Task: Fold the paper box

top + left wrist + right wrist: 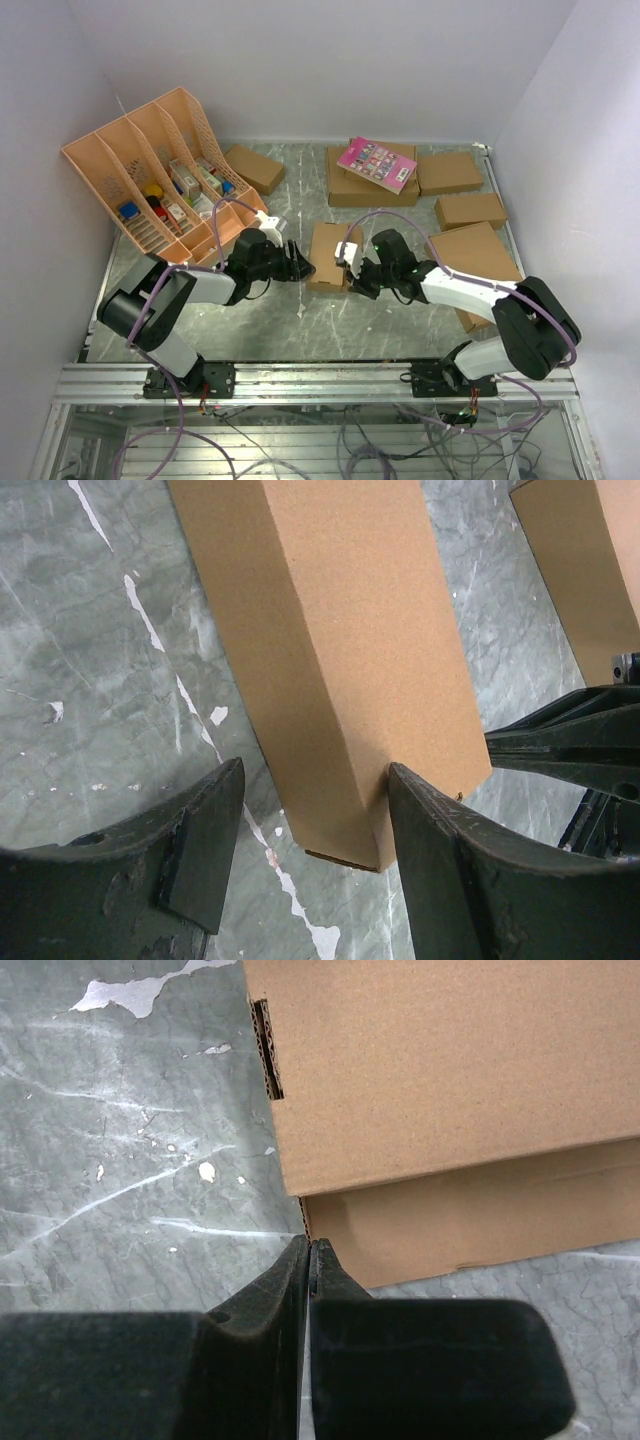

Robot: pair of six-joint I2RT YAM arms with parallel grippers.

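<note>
left fingers (200,850) stand open w/ the near end of the paper box (340,630) between them; one finger touches its side, the other is apart. right fingers (270,1310) are pressed shut on nothing, tips at the box edge where the top panel meets a lower flap. top view: box lies mid-table (250,320), left fingers at its 9 o'clock, right at 5. peach file rack (100,165) at 10 o'clock.

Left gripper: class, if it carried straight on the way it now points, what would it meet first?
The paper box. Its near end sits inside the open left gripper, so going on would probably slide the fingers along its sides. One finger looks close to or touching it, though depth is unclear.
</note>
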